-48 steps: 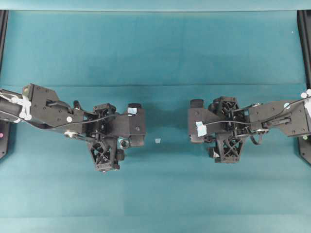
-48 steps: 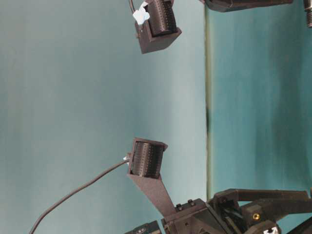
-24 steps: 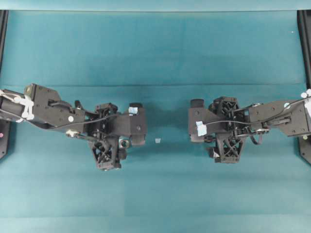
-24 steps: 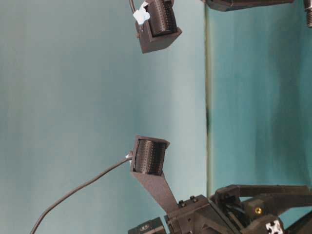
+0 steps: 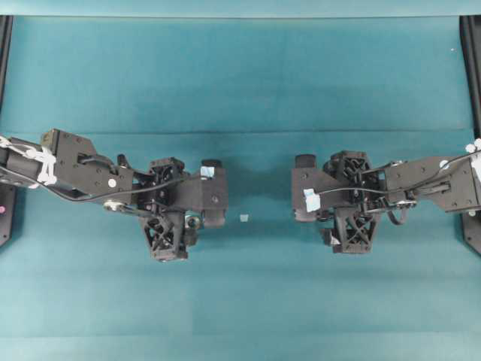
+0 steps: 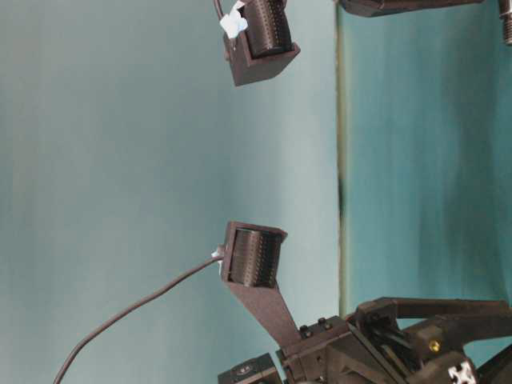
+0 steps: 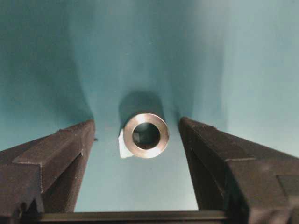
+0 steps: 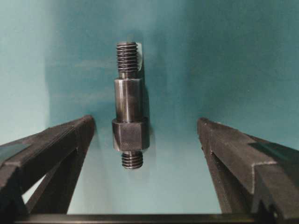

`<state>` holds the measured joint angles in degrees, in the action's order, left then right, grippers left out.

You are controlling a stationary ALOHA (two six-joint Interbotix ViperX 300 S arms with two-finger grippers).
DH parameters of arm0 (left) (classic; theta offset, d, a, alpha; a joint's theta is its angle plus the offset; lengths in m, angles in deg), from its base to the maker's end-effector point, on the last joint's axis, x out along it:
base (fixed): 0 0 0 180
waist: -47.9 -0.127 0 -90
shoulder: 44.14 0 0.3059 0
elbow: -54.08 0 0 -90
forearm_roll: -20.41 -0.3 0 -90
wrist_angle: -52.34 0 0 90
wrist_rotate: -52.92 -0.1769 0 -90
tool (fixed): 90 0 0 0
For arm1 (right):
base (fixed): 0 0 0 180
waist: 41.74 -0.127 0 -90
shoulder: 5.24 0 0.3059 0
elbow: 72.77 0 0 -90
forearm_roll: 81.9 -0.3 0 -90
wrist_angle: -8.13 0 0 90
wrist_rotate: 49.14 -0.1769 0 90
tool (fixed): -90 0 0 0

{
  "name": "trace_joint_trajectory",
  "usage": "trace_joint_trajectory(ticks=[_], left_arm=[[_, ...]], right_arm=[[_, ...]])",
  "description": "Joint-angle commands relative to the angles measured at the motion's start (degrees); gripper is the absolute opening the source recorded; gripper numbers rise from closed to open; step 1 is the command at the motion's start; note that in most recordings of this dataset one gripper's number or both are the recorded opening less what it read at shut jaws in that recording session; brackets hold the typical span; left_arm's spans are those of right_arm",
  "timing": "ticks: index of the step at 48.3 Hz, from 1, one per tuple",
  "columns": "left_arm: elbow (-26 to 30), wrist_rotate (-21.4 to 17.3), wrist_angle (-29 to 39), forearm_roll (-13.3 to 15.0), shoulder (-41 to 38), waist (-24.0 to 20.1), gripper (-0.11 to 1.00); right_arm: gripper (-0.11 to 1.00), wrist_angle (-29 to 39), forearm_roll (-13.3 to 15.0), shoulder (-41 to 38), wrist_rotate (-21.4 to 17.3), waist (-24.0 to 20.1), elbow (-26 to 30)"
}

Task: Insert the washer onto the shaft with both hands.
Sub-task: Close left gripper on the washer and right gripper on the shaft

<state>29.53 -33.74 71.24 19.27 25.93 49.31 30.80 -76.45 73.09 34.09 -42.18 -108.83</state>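
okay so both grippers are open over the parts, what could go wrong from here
The small silvery metal washer lies flat between the open left gripper fingers, so an uneven close could push it away. The dark grey stepped shaft lies nearer one finger of the right gripper, which might push it askew.

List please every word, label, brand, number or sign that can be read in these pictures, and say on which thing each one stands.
No readable text appears in any view.
Pale tape tags on the left end effector and on the right end effector: no writing can be made out on them.
Washer: plain metal, no marking visible.
Shaft: threaded ends, no stamp or number visible.
Small pale scrap on the teal table: too small to tell.
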Motion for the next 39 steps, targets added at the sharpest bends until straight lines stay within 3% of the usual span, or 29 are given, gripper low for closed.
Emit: trace_joint_trajectory(ticks=[1,39], left_arm=[[0.26,-0.79,-0.53,-0.09,0.09,0.44,0.78],[0.26,-0.88,-0.18,0.00,0.18,1.23,0.78]], right_arm=[[0.89,0.00,-0.26,0.35,-0.26,-0.18,0.18],[0.88,-0.09,-1.14,0.62,0.00,-0.26,-0.18]])
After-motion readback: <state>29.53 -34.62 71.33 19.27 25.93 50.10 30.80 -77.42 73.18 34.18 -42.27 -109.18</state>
